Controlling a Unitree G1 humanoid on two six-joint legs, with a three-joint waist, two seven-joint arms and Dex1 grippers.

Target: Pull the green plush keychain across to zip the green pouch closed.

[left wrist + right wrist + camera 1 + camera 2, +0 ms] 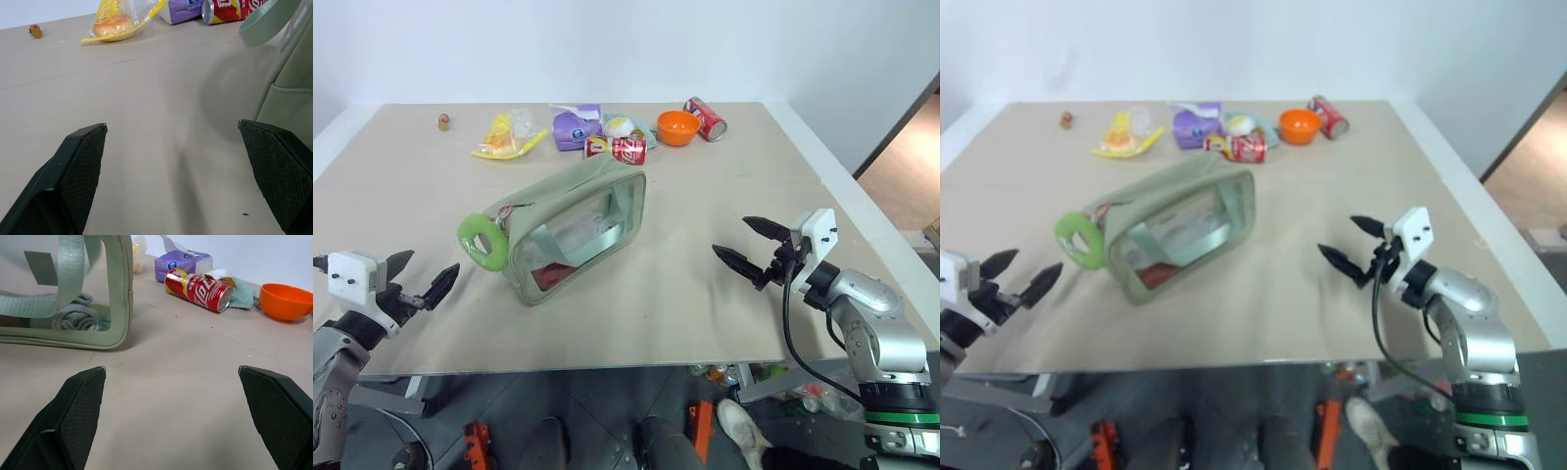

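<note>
Both my left gripper [423,281] and right gripper [751,245] are spread wide, empty. The keychain [484,241] hangs at the pouch's [576,227] left end, left of centre frame. If I tug unbraced, I expect the pouch slides instead of zipping.

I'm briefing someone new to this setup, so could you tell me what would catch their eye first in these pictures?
The green pouch stands out first, lying mid-table with the bright green plush keychain at its end nearer the left gripper. Both that gripper and the right gripper hover open on either side of it, touching nothing. Along the far edge sits a cluster including an orange bowl, red cans and a purple packet.
</note>
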